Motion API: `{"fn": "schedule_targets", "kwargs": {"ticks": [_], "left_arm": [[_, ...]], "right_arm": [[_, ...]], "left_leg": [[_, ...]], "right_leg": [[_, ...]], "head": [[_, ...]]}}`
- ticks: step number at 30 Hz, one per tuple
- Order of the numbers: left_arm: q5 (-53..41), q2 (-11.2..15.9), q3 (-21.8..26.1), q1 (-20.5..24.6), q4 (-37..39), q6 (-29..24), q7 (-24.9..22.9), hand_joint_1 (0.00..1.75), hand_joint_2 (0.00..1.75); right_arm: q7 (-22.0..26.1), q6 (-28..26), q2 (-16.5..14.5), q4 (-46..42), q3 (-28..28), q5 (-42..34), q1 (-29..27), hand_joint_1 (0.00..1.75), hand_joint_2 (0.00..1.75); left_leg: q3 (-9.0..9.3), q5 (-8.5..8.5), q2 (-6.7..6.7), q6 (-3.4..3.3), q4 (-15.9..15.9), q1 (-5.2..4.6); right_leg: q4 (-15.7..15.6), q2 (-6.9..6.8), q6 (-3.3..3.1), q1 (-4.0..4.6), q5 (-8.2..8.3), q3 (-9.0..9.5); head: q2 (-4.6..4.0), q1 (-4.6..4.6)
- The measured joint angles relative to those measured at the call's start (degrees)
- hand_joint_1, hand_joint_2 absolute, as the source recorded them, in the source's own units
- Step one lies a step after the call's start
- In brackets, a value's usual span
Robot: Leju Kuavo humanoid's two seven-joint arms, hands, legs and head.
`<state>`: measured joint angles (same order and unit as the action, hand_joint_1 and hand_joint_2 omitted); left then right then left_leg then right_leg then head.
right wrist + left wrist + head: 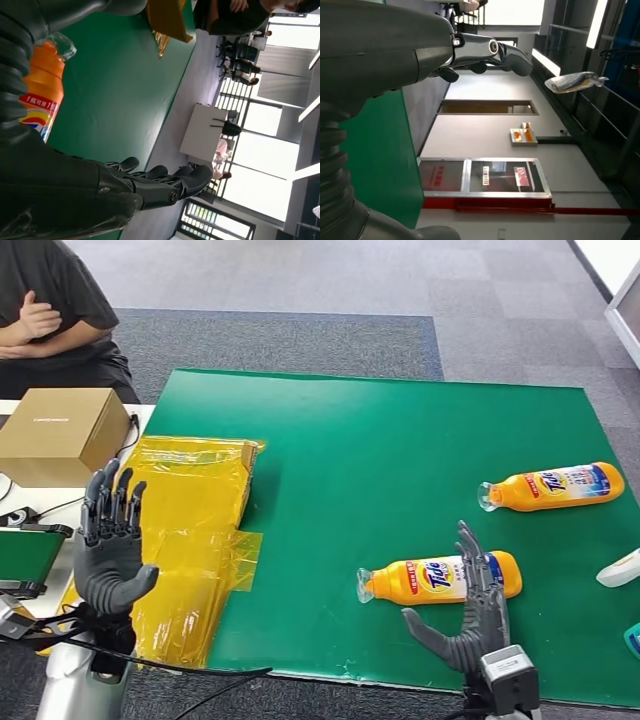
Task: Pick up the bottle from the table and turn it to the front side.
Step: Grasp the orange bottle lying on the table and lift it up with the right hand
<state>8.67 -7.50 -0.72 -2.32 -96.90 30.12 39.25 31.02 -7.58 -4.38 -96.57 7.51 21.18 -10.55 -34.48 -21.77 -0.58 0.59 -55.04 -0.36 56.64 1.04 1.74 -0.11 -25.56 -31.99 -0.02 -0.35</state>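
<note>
Orange bottle (pixel 439 578), lying flat, labelled

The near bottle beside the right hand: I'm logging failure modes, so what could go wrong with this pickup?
The near bottle lies on its side, so it may roll off the open right hand as the fingers close. A second bottle lies just behind; a push could knock them together. The label already faces up, so turning it may hide the front.

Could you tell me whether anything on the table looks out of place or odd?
Both orange Tide bottles lie on their sides on the green mat: the near bottle by the right hand, the far bottle beyond. Nothing appears spilled.
</note>
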Motion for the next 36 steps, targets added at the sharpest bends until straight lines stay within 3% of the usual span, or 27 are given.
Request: {"fn": "schedule_targets", "kwargs": {"ticks": [7, 13, 17, 20, 24, 28, 36], "left_arm": [[-1.5, -0.1, 0.5, 2.1, 0.9, -1.0, -1.5, 0.00, 1.75], [-14.4, 1.2, -0.1, 1.0, 4.1, -11.7, -1.5, 0.00, 1.75], [-16.2, 2.4, -0.1, -1.2, 5.8, -12.9, 0.0, 0.00, 1.75], [-17.9, 3.2, 0.4, -2.6, 6.7, -13.4, -0.5, 0.00, 1.75], [-21.1, 4.3, 2.8, -5.8, 8.9, -13.6, 0.4, 0.00, 1.75], [-22.3, 5.2, 5.0, -8.0, 10.3, -13.7, 0.6, 0.00, 1.75], [-24.7, 5.6, 7.7, -8.9, 12.1, -12.1, 0.6, 0.00, 1.75]], "right_arm": [[-0.4, -2.2, 0.0, 1.3, 3.2, 2.8, 1.3, 0.00, 1.75], [-8.6, -15.1, 2.8, 2.2, 5.2, 26.4, 3.2, 0.00, 1.75], [-11.8, -16.0, 5.3, 2.2, 5.5, 31.0, 4.4, 0.00, 1.75], [-18.0, -12.8, 8.0, 2.3, 6.4, 37.7, 5.9, 0.00, 1.75], [-25.1, -2.0, 14.0, 4.4, 6.8, 41.9, 10.7, 0.00, 1.75], [-27.4, 5.4, 19.0, 10.0, 7.1, 43.2, 16.4, 0.00, 1.75], [-29.2, 13.2, 25.1, 22.0, 8.6, 41.6, 24.7, 0.00, 1.75]], "left_leg": [[-0.01, 0.00, 0.00, -0.01, 0.0, 0.00], [-0.01, -0.02, 0.01, 0.00, 0.0, -0.01], [-0.03, -0.03, 0.01, -0.02, 0.0, -0.01], [-0.03, -0.04, 0.02, -0.02, 0.0, -0.01], [-0.04, -0.03, 0.04, -0.03, 0.0, -0.02], [-0.05, 0.00, 0.02, -0.07, -0.1, -0.02], [-0.09, 0.05, -0.04, -0.13, -0.1, -0.02]], "right_leg": [[0.0, 0.00, 0.00, -0.01, 0.00, -0.01], [0.0, 0.02, 0.00, -0.01, 0.00, -0.01], [0.0, 0.00, 0.01, -0.01, -0.01, -0.01], [0.0, 0.02, 0.00, 0.00, -0.01, 0.01], [0.0, 0.02, 0.03, -0.02, 0.01, -0.01], [0.0, -0.01, 0.09, -0.02, 0.05, 0.02], [0.0, -0.07, 0.14, -0.02, 0.10, 0.02]], "head": [[0.01, 0.01], [0.00, 0.01], [0.00, 0.00], [0.00, 0.00], [0.01, 0.01], [0.00, 0.01], [0.00, 0.00]]}}
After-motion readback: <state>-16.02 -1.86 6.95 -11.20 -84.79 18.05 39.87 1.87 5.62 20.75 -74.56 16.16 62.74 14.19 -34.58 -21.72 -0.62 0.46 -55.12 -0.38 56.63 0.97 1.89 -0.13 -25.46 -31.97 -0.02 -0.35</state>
